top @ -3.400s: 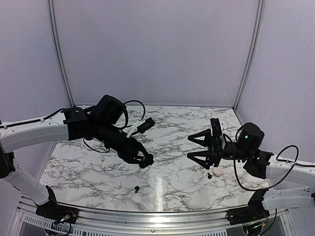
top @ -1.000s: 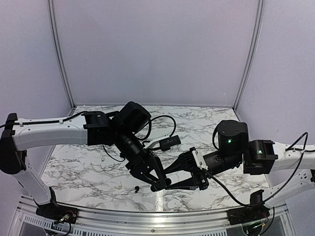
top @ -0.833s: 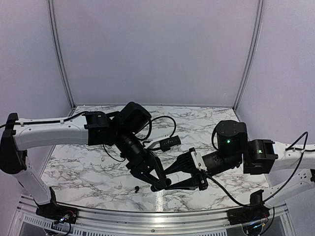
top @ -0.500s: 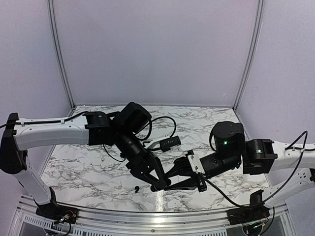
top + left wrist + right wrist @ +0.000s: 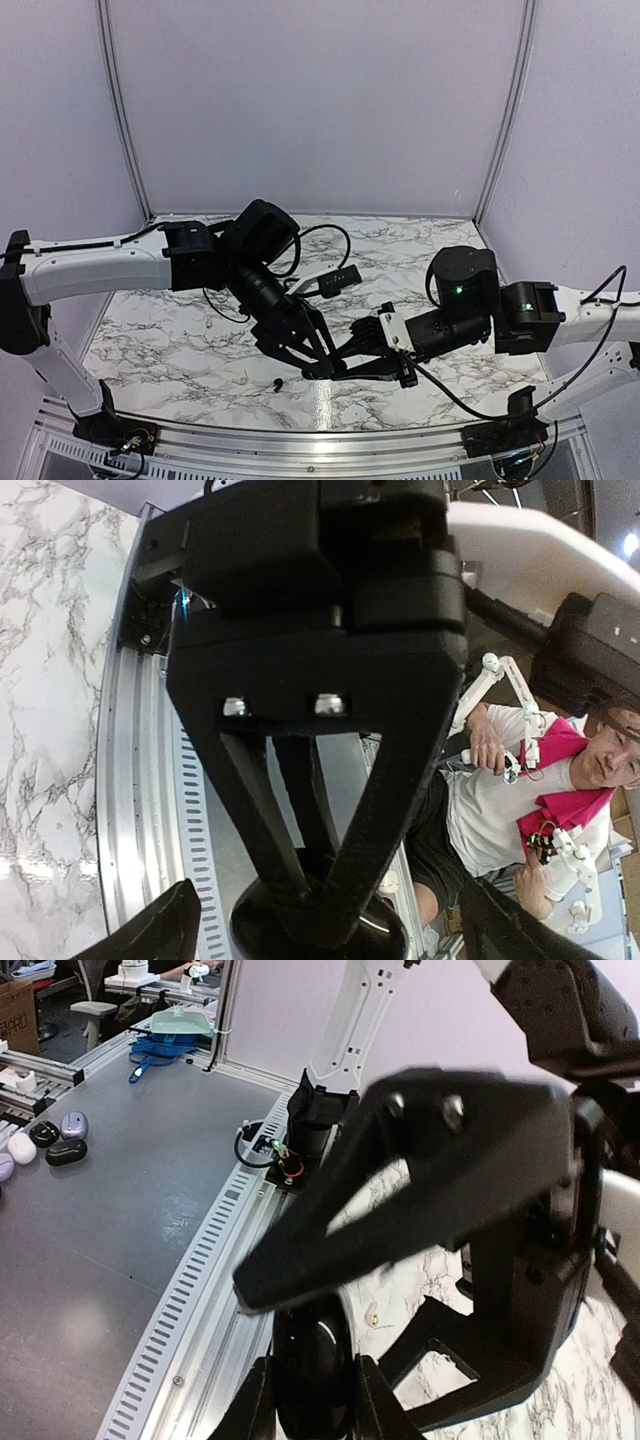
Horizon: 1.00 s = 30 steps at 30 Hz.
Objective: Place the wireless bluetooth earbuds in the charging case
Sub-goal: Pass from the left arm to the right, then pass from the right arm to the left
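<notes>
One small black earbud [image 5: 277,383] lies on the marble near the front edge, left of both grippers. The charging case shows in my right gripper. The two grippers meet above the table's middle front. My right gripper [image 5: 313,1405] is shut on the black round puck-like case [image 5: 312,1360], one finger [image 5: 254,1400] on each flat side. My left gripper [image 5: 325,935] is open wide, its fingertips [image 5: 150,932] standing clear on either side of the puck [image 5: 320,925] and the right gripper's fingers.
A tiny pale piece with a gold spot [image 5: 372,1317] lies on the marble table [image 5: 180,340] under the grippers. The slotted metal rail [image 5: 300,440] runs along the front edge. Pale booth walls close in the back and sides. A cable [image 5: 325,240] loops off the left wrist.
My left gripper's jaws have spread wide and pulled back a little up and left. My right gripper's fingers have closed on the black puck that the left held.
</notes>
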Each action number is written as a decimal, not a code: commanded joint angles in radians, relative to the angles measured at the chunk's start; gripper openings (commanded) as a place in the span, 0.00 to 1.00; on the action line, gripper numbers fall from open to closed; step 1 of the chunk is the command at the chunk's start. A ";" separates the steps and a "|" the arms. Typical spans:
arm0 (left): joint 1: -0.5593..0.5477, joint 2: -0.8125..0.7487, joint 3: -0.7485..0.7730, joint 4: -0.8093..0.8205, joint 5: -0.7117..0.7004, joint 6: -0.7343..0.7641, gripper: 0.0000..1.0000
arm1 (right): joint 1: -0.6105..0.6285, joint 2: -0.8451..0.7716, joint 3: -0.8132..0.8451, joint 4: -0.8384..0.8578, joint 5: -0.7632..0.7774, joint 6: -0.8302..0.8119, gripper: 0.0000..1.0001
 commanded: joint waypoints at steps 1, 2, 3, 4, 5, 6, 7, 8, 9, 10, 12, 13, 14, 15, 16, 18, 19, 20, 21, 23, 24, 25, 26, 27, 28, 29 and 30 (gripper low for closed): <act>0.039 -0.087 -0.010 0.015 -0.080 0.036 0.99 | 0.006 -0.020 0.027 0.018 0.047 0.041 0.04; 0.049 -0.103 -0.015 0.014 -0.118 0.034 0.99 | 0.006 -0.025 0.024 0.023 0.055 0.047 0.04; 0.062 -0.122 -0.019 0.014 -0.146 0.034 0.99 | 0.006 -0.032 0.020 0.028 0.065 0.051 0.03; 0.074 -0.142 -0.022 0.015 -0.180 0.034 0.99 | 0.006 -0.040 0.011 0.034 0.083 0.056 0.03; 0.089 -0.167 -0.025 0.015 -0.229 0.034 0.99 | 0.006 -0.047 0.002 0.043 0.103 0.060 0.03; 0.103 -0.195 -0.032 0.015 -0.290 0.038 0.99 | 0.004 -0.055 -0.006 0.051 0.124 0.063 0.03; 0.120 -0.226 -0.040 0.020 -0.358 0.042 0.99 | -0.001 -0.063 -0.014 0.056 0.143 0.067 0.03; 0.134 -0.269 -0.058 0.039 -0.423 0.042 0.99 | -0.009 -0.071 -0.023 0.065 0.156 0.077 0.03; 0.144 -0.318 -0.092 0.086 -0.506 0.032 0.99 | -0.023 -0.082 -0.032 0.080 0.154 0.091 0.03; 0.147 -0.380 -0.143 0.135 -0.593 0.028 0.99 | -0.040 -0.093 -0.043 0.099 0.134 0.109 0.03; 0.148 -0.513 -0.261 0.259 -0.752 0.019 0.99 | -0.078 -0.123 -0.071 0.153 0.077 0.154 0.03; 0.148 -0.584 -0.329 0.321 -0.817 0.012 0.99 | -0.094 -0.136 -0.082 0.175 0.050 0.173 0.03; 0.148 -0.651 -0.394 0.385 -0.870 0.017 0.99 | -0.106 -0.146 -0.088 0.204 0.025 0.191 0.03; 0.147 -0.743 -0.492 0.458 -0.896 0.031 0.99 | -0.114 -0.150 -0.089 0.219 0.003 0.210 0.03; 0.147 -0.801 -0.547 0.521 -0.902 0.048 0.99 | -0.120 -0.150 -0.084 0.220 -0.016 0.221 0.03; 0.145 -0.853 -0.581 0.521 -0.890 0.058 0.99 | -0.125 -0.141 -0.069 0.215 -0.048 0.237 0.03; 0.143 -0.845 -0.566 0.466 -0.881 0.062 0.99 | -0.126 -0.134 -0.059 0.212 -0.064 0.244 0.03; 0.139 -0.815 -0.537 0.390 -0.864 0.078 0.99 | -0.127 -0.123 -0.052 0.212 -0.079 0.253 0.03; 0.131 -0.773 -0.503 0.319 -0.845 0.099 0.99 | -0.128 -0.113 -0.045 0.213 -0.093 0.260 0.03; 0.107 -0.681 -0.442 0.207 -0.835 0.134 0.99 | -0.130 -0.090 -0.029 0.215 -0.120 0.270 0.03; 0.093 -0.646 -0.423 0.179 -0.835 0.149 0.99 | -0.130 -0.077 -0.024 0.218 -0.129 0.275 0.03; 0.075 -0.625 -0.417 0.175 -0.838 0.161 0.99 | -0.131 -0.063 -0.017 0.217 -0.133 0.279 0.03; 0.057 -0.612 -0.419 0.183 -0.841 0.174 0.99 | -0.133 -0.050 -0.010 0.216 -0.137 0.284 0.02; 0.034 -0.600 -0.426 0.197 -0.845 0.210 0.99 | -0.137 -0.035 -0.003 0.215 -0.144 0.291 0.02; -0.001 -0.581 -0.424 0.199 -0.866 0.248 0.99 | -0.140 -0.024 0.000 0.218 -0.152 0.298 0.02; -0.037 -0.565 -0.419 0.198 -0.898 0.284 0.99 | -0.143 -0.014 0.002 0.223 -0.161 0.306 0.02; -0.073 -0.557 -0.420 0.202 -0.930 0.313 0.99 | -0.147 -0.004 0.004 0.228 -0.165 0.313 0.02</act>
